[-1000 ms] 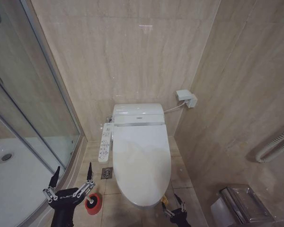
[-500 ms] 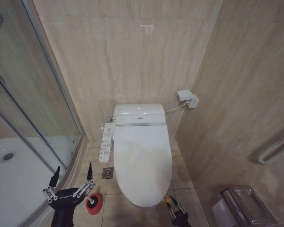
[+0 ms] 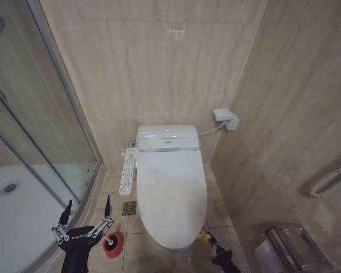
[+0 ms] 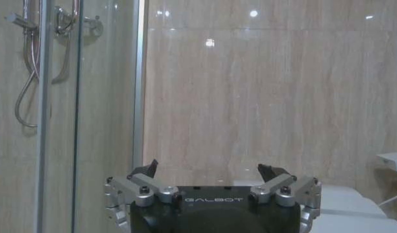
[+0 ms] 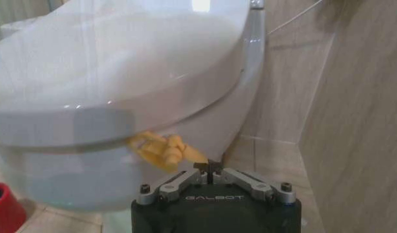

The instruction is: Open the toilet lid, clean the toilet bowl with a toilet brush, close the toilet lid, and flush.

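On your far left stands the glass shower enclosure [image 3: 40, 131], with its curved white shower tray [image 3: 11, 219] below. Your left tool [image 3: 86, 211] hangs low beside that tray, over the floor, its two black fingers spread wide apart and holding nothing; the left wrist view shows the same wide gap, facing the beige wall. Just right of it on the floor tiles sits the red brush holder [image 3: 112, 244], its edge also visible in the right wrist view [image 5: 6, 209]. Next comes the control panel [image 3: 127, 172] alongside the toilet. The toilet lid [image 3: 170, 196] lies shut, flat over the toilet bowl [image 5: 69, 174], against the back wall. At the lid's front rim, on its right side, hangs the yellow loop [image 3: 203, 234]. Your right tool [image 3: 212, 241] sits low just beside that loop; in the right wrist view its fingers are drawn together, tips meeting right next to the loop [image 5: 166, 151], and you cannot tell whether they pinch it. Farther right, a metal paper holder [image 3: 292, 247] hangs on the side wall.
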Controlling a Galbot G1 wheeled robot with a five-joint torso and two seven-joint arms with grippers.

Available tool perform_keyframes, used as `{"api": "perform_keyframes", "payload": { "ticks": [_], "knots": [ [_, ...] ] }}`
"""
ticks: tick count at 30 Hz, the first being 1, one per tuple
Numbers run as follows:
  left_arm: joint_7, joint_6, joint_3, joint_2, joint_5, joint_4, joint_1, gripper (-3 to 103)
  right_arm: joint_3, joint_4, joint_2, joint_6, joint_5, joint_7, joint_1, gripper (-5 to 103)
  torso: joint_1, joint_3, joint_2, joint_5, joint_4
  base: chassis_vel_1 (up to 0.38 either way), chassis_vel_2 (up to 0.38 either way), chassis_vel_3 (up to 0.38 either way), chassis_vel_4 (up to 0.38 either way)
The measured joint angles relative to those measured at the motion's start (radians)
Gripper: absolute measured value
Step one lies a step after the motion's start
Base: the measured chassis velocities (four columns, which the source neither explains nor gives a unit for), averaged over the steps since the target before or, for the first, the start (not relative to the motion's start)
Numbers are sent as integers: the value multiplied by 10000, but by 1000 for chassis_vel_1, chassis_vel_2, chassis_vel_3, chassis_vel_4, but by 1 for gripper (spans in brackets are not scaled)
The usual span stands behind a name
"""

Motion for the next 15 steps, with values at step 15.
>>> {"api": "perform_keyframes", "payload": {
  "ticks": [15],
  "knots": [
    [0,0,0,0,0,0,0,100,838,1526,-23,608,1744,-745,-1017,0,0,1,0,-1,-3,0,0,0,0]
  ]
}}
